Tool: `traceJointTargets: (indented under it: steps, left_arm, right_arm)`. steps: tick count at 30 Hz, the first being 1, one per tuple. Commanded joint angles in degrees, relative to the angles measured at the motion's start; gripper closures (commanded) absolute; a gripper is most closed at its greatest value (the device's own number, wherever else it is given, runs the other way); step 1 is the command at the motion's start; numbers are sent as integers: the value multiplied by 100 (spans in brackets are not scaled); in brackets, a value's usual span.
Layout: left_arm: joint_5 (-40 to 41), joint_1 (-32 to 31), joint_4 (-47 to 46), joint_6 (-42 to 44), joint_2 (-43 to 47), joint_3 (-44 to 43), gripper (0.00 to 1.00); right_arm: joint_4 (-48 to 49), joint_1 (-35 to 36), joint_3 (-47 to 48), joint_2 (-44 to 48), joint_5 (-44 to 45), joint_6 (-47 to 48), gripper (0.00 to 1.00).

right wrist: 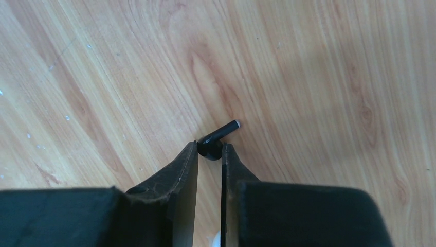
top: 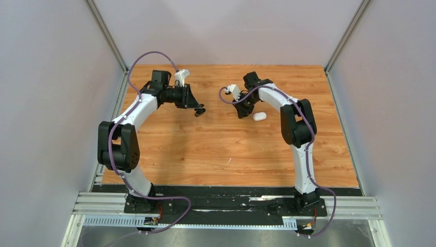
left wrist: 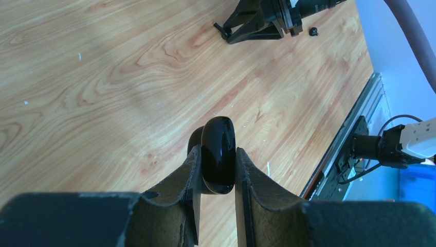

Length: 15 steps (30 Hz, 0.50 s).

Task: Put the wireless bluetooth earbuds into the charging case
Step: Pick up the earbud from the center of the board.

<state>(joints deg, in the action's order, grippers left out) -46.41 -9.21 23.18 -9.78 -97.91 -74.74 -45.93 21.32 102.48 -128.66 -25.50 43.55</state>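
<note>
Earbud (right wrist: pixel 218 139) between right claw (right wrist: pixel 210 151) tips, wrist view only

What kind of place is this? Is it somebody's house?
Probably not a house, more like a robot testing booth: a left arm and a right arm are bolted to a metal rail at a wooden table, boxed in by plain grey walls.

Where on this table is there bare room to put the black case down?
The broad near half of the wooden tabletop, between the two arms' elbows, is bare. It's crowded farther back, where both jaws work beside the white pebble-shaped case.
</note>
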Motion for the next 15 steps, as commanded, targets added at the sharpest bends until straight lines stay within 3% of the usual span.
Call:
traceJointTargets:
  steps: [1, 4, 7, 11, 15]
  left_arm:
    - [-112, 34, -226, -50, 370, -21, 100]
    - [-142, 34, -213, -63, 432, 10, 100]
    - [-204, 34, -73, -14, 474, 12, 100]
    - [-266, 34, 127, 36, 480, 33, 100]
    - [-280, 34, 102, -28, 471, 148, 100]
  right_arm:
    - [-525, 111, 426, -97, -329, -1045, 95]
    - [-851, 109, 221, 224, -939, -1659, 97]
    - [-1519, 80, 96, 587, -1724, -1660, 98]
    - [-3179, -107, 383, 305, -3058, -1372, 97]
    - [-3336, -294, -143, 16, -3542, -1578, 99]
